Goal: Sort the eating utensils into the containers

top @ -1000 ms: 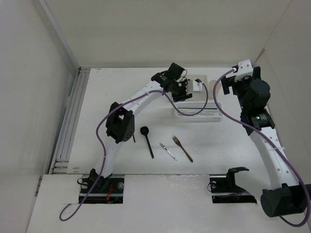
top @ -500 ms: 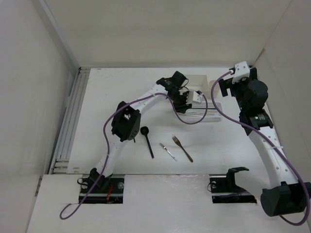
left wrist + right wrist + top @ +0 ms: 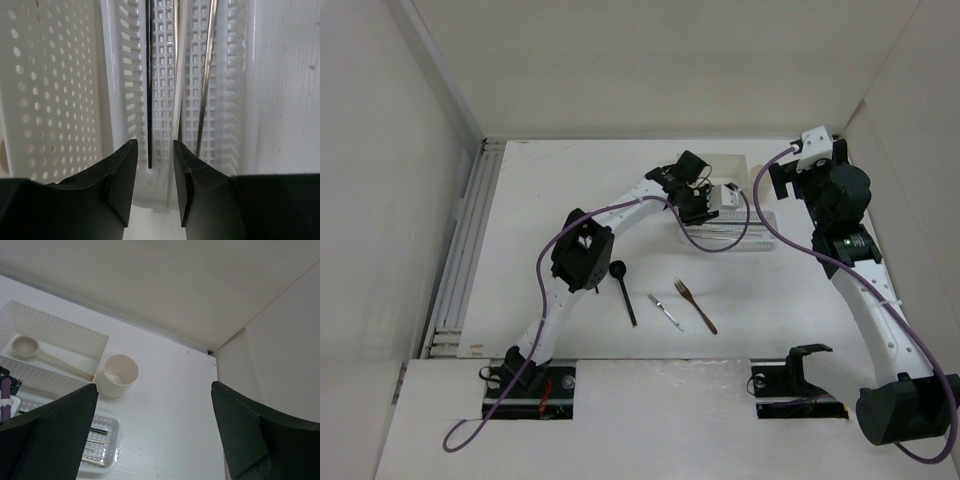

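Chopsticks [image 3: 149, 80] between mesh tray [image 3: 131, 75] walls

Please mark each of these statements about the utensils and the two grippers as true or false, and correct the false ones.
1. The black spoon lies on the table, outside every container. True.
2. The beige spoon lies in the round cup. False: it lies in the rectangular box; the cup holds nothing.
3. The right gripper holds a fork. False: it is open and empty; the silver fork and the brown fork lie on the table.
4. Chopsticks lie in the mesh tray below the open left gripper. True.
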